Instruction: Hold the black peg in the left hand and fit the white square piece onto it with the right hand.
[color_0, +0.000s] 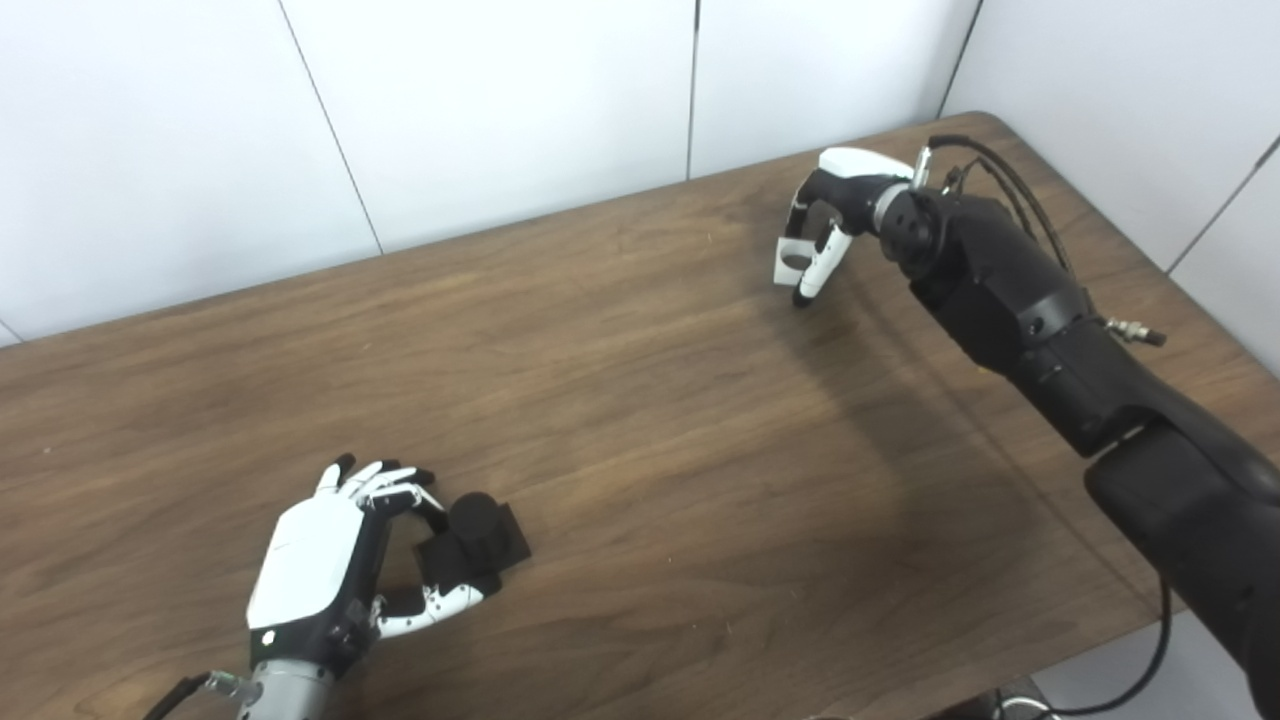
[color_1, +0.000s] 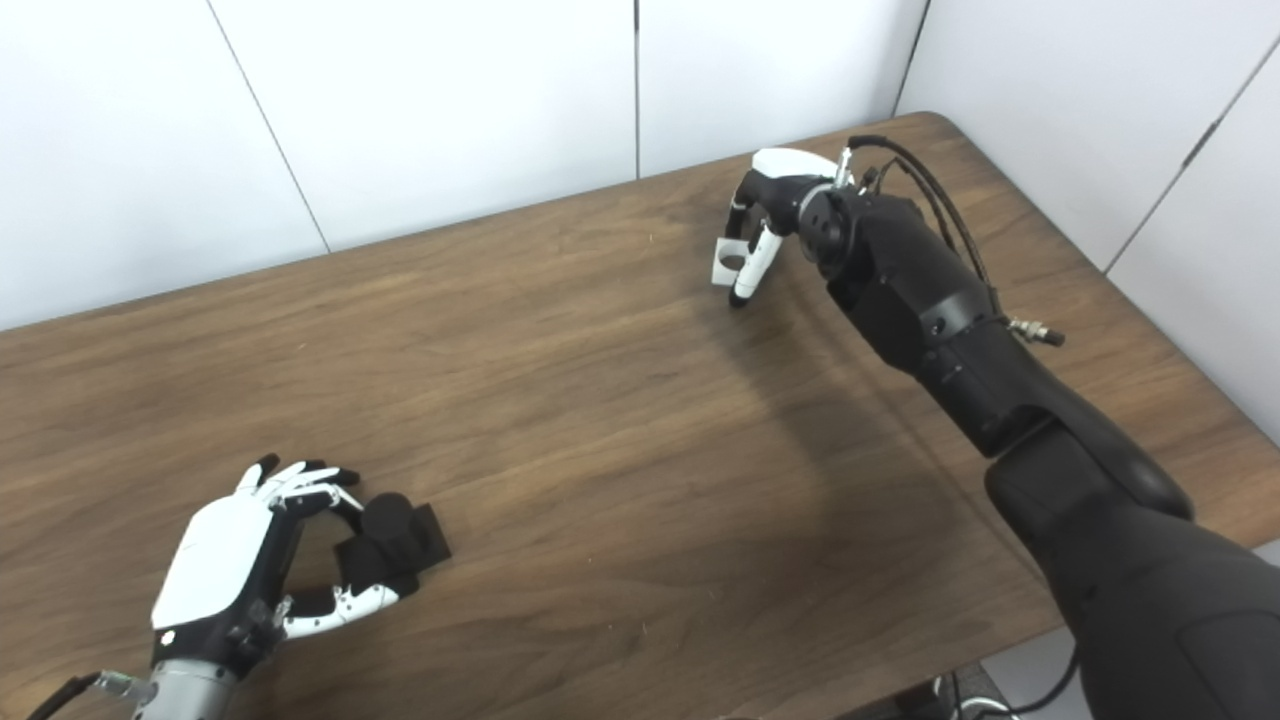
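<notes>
The black peg (color_0: 478, 540) sits at the lower left of the frame on the wooden bench (color_0: 640, 420): a short round post standing on a flat square base. The left hand (color_0: 335, 560) reaches around it, fingers (color_0: 385, 485) curled over the far side and thumb on the near side, though whether it truly grips or only cages the peg cannot be told.

At the upper right, the right hand (color_1: 755, 225) pinches the white square piece (color_1: 728, 262) between its downturned fingers, above the bench.

Both parts look like rigid, light plastic, probably smooth and a little slippery. The peg is best held by its base, leaving the post clear; the white piece by its outer edges, keeping its hole unobstructed.
</notes>
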